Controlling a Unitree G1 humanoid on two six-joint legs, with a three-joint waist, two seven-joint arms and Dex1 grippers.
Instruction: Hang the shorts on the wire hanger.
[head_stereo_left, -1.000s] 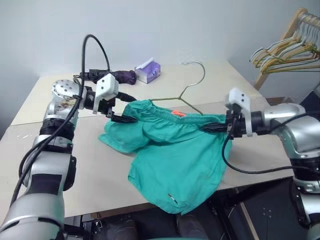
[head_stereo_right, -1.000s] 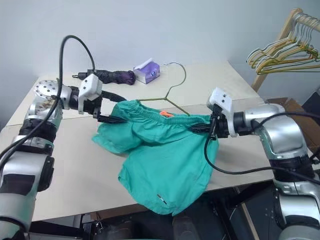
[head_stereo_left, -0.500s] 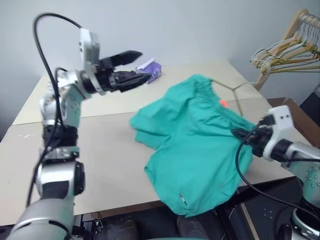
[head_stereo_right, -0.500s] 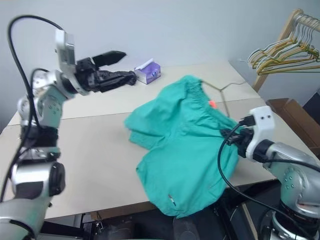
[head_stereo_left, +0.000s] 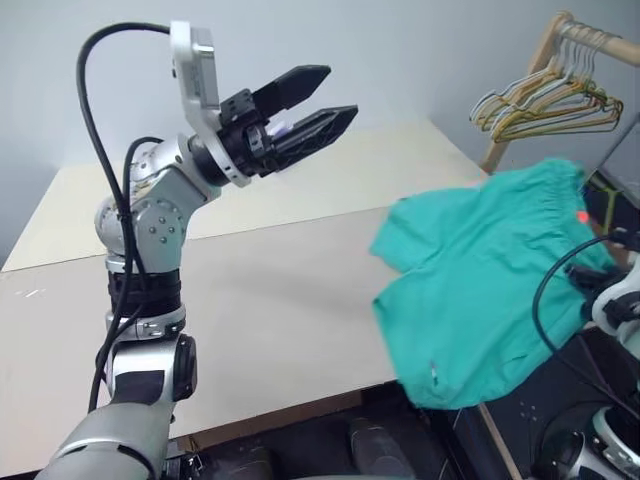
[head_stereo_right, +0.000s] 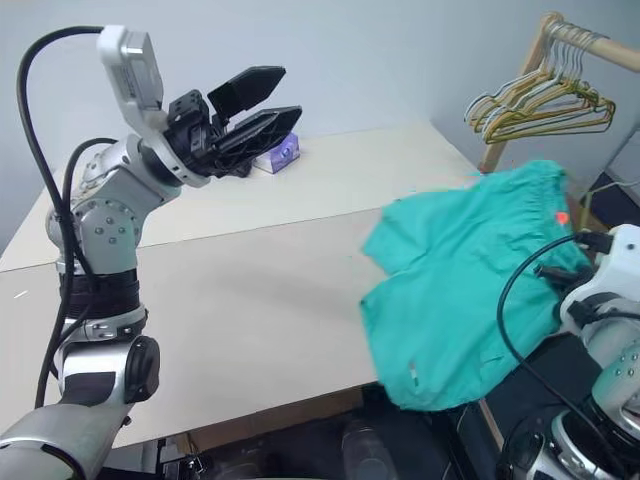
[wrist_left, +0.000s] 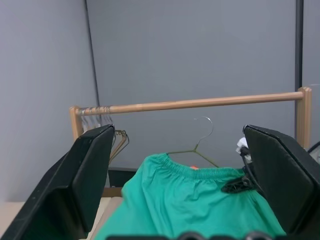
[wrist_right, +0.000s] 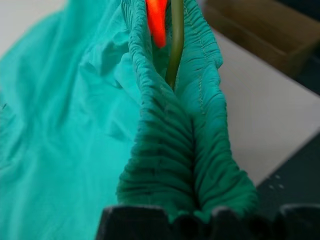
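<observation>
The teal-green shorts (head_stereo_left: 470, 270) hang at the table's right edge, their lower part drooping past it. My right gripper (wrist_right: 185, 217) is shut on the bunched elastic waistband. The olive wire hanger (wrist_right: 175, 45) runs inside that fold beside the orange-red tag (wrist_right: 157, 22). Its hook (wrist_left: 204, 131) rises above the waistband in the left wrist view. My left gripper (head_stereo_left: 340, 92) is raised high over the table's left half, open and empty, pointing toward the shorts and well apart from them.
A wooden rack (head_stereo_left: 548, 45) with a bunch of yellow and grey hangers (head_stereo_left: 540, 105) stands behind the shorts on the right. A purple tissue box (head_stereo_right: 277, 152) sits at the far side of the beige table (head_stereo_left: 280, 290). A cardboard box (wrist_right: 270, 25) lies beyond the table's edge.
My right gripper has swung the shorts and hanger off the table's middle to its right edge. The left gripper has left the waistband and risen, open. The camera has turned right.
</observation>
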